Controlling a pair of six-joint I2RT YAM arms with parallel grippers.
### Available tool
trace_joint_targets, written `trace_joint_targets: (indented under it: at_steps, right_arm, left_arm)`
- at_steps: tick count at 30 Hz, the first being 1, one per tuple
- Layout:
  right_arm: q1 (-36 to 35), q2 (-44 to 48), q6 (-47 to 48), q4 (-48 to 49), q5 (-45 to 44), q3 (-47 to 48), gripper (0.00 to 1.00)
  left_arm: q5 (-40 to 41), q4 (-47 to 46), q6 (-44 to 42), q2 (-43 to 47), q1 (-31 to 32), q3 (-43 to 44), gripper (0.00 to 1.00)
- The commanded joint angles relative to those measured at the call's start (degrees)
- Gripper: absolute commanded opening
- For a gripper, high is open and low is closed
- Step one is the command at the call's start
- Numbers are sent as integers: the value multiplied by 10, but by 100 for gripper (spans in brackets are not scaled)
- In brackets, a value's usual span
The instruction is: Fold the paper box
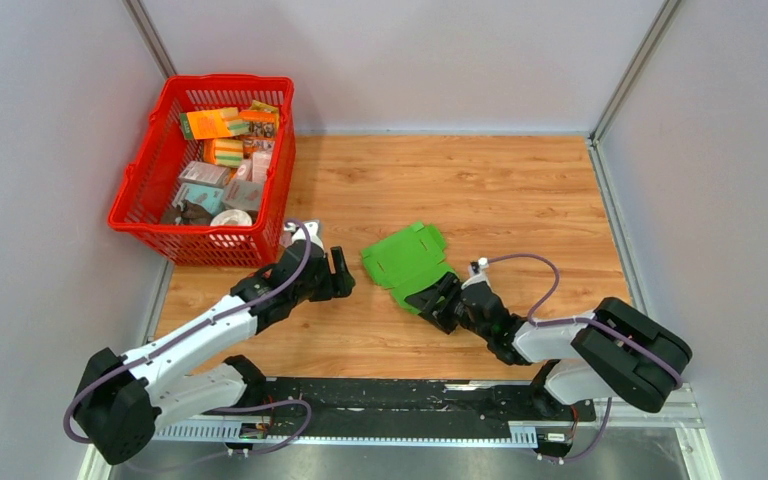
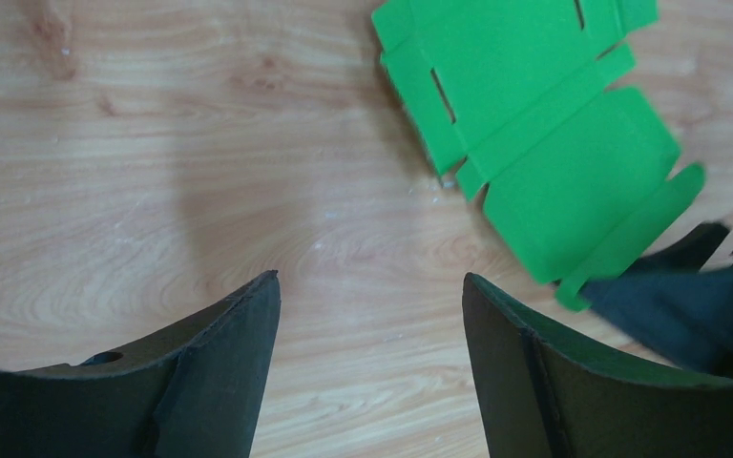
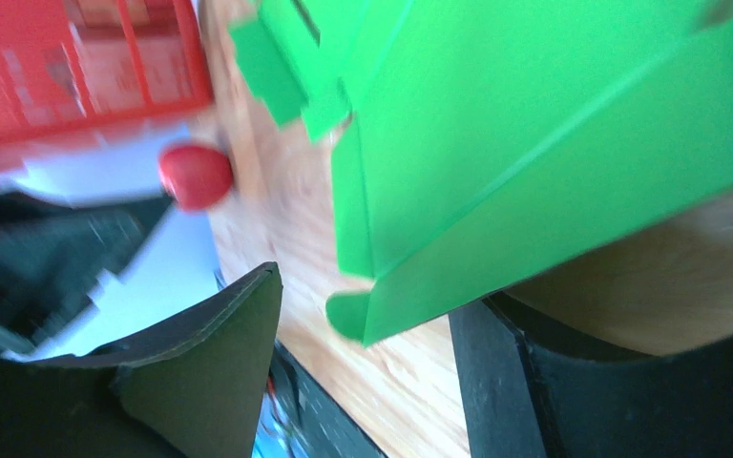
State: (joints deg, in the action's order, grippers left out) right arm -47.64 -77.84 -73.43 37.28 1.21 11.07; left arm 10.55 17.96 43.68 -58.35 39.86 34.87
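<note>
Top external view puts the box (image 1: 407, 258) on the surface (image 1: 520, 200) between the 2 tools, well apart from the red basket (image 1: 215, 245). It is an unfolded die-cut sheet of thin card. I judge it light, quick to slide on the wood and easy to crease if pinched hard. An edge flap looks the best place to take it, with the other tool pinning a panel.

The left tool (image 2: 370, 281) is wide open and empty, near the sheet's left side. The right tool (image 3: 365, 294) has its jaws apart with the sheet's near edge between them, resting against 1 finger, unclamped.

Only the right wrist view shows that edge raised off the wood. The left wrist view shows slots and score lines most clearly.
</note>
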Motion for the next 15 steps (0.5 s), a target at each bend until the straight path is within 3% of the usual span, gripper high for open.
trace_joint_targets:
  at_steps: [1,2,4,5,7,8,11,15]
  right_arm:
    - [-18,7,117,5,137,-8,68]
    - [-18,41,109,29,135,-30,69]
    - [-9,93,122,-16,123,-52,73]
    - [-7,158,153,-138,116,-35,73]
    - [-8,238,185,-266,77,-11,73]
    - [-9,321,206,-360,64,6,73]
    - [-7,446,224,-535,-17,34,80]
    - [-6,645,244,-664,-123,72,88]
  left_arm:
    - [42,-73,42,-31,19,28,78]
    - [40,-81,44,-55,24,33,78]
    - [31,-80,47,-88,27,56,78]
    - [29,-78,47,-119,33,66,77]
    - [28,-79,47,-160,37,88,75]
    - [28,-84,47,-171,39,92,74]
    - [38,-103,51,-209,44,104,72]
    - [27,-94,45,-274,45,144,71]
